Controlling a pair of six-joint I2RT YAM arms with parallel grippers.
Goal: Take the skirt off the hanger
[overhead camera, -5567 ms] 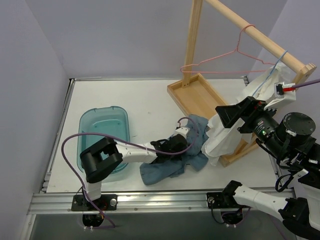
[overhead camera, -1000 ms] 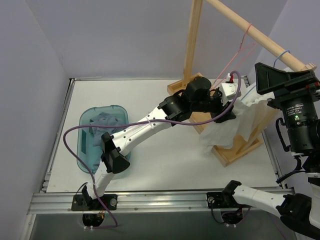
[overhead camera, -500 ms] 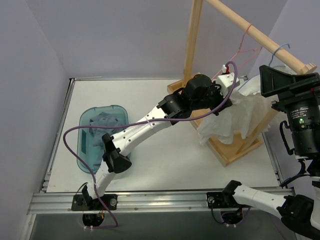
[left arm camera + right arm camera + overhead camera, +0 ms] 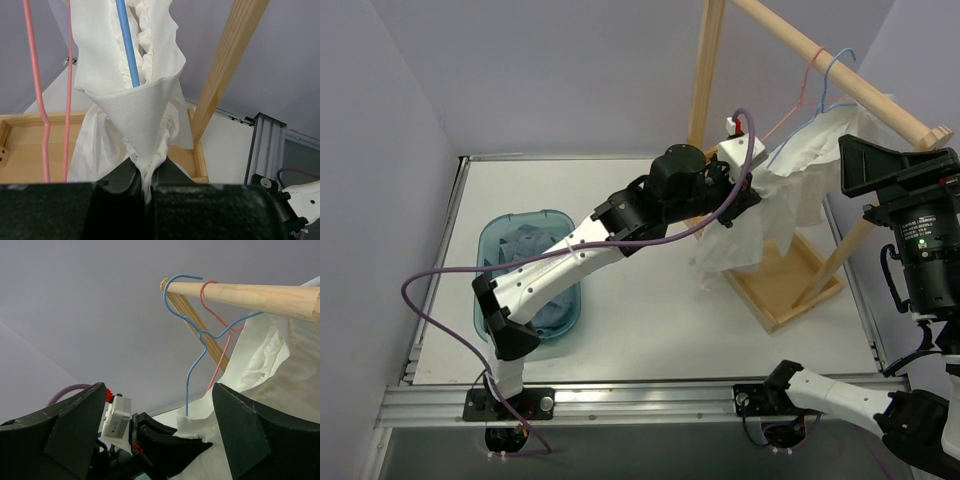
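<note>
The white crinkly skirt (image 4: 800,185) hangs on the light-blue wire hanger (image 4: 837,66), whose hook sits on the wooden rail beside the pink hanger. My left gripper (image 4: 744,196) is shut on a bunched edge of the skirt and stretches the fabric out to the left. In the left wrist view the skirt (image 4: 145,100) is pinched between the fingers of my left gripper (image 4: 146,172), and the hanger's blue wire (image 4: 128,45) runs into the waist. My right gripper (image 4: 159,386) is open and empty, raised at the right, facing the hanger (image 4: 192,325) and skirt (image 4: 260,405).
A pink wire hanger (image 4: 798,98) hangs on the same wooden rail (image 4: 880,100), touching the blue one. The rack's wooden base tray (image 4: 790,300) lies under the skirt. A teal bin (image 4: 492,262) at the left holds a blue denim garment (image 4: 532,250).
My left gripper has pulled the skirt to the left and a little up. The blue hanger's hook has slid along the rail up to the pink hanger. The right arm has moved up.
</note>
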